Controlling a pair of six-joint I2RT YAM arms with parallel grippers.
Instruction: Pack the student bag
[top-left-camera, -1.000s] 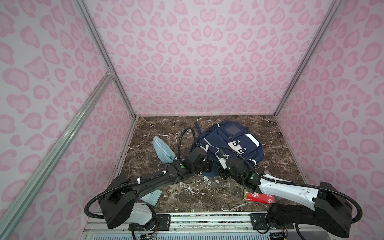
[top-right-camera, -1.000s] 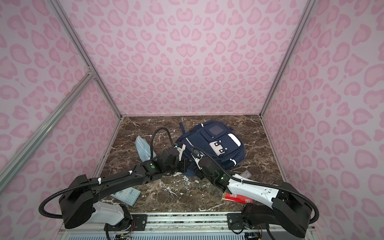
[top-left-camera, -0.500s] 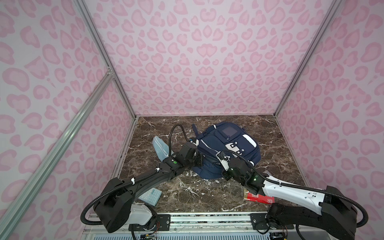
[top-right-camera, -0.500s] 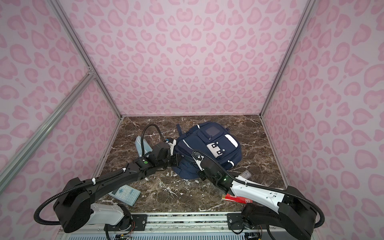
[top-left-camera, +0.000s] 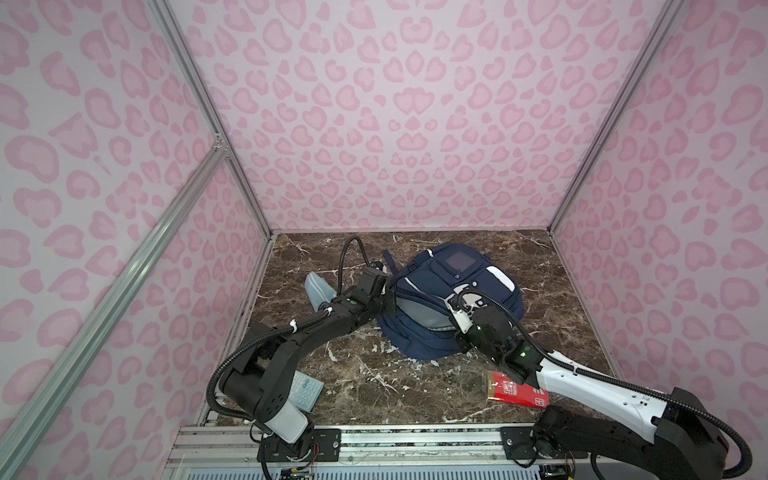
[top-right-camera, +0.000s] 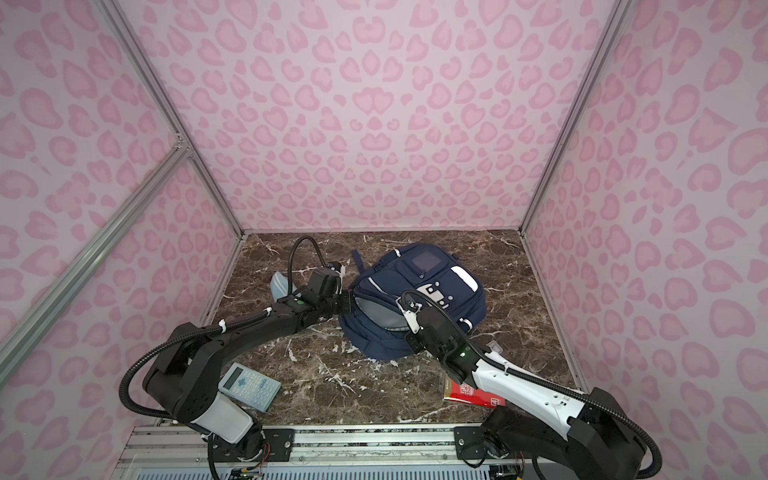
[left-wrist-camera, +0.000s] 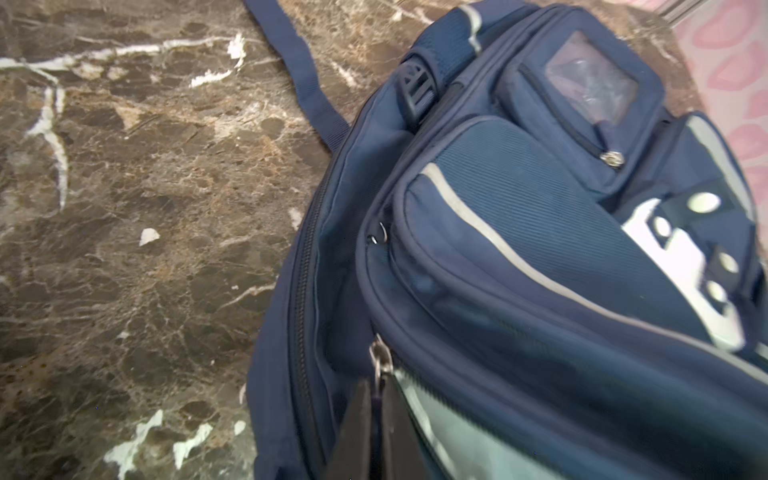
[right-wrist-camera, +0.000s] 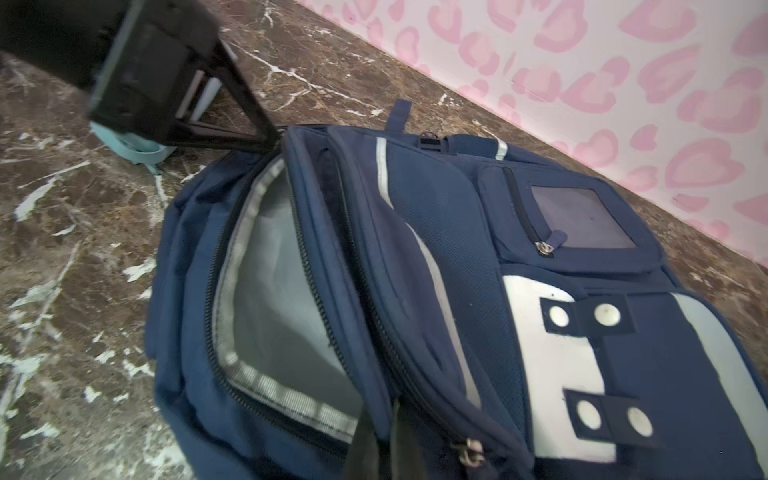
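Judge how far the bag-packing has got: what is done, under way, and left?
Done: the backpack has its main compartment unzipped, grey lining showing. In hand: the left gripper pinches the zip pull, the right gripper pinches the flap edge. Left: calculator, red book and blue pouch lie outside on the table.

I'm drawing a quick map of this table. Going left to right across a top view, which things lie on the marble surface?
calculator → student bag → red packet. The light-blue pouch lies farther back, but overlaps the calculator's span, so I leave it out of the order.
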